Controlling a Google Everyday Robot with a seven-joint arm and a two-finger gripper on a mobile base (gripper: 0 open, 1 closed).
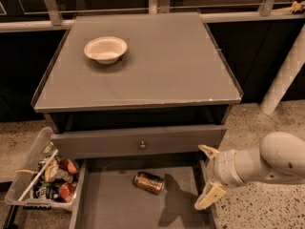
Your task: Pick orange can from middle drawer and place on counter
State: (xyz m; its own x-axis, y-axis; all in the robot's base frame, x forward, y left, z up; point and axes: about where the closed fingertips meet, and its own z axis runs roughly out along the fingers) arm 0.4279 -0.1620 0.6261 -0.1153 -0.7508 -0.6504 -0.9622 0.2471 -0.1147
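So the orange can (148,182) is lying on its side on the floor of the open middle drawer (109,202), roughly in the middle. The gripper (199,176) sits at the drawer's right edge with its fingers spread wide, holding nothing, well clear of the can. Up on the counter (162,70) there's just a white bowl (105,49) near the back left.

Rounded white arm (281,159) ends in cream jaws beside the middle drawer (109,199)
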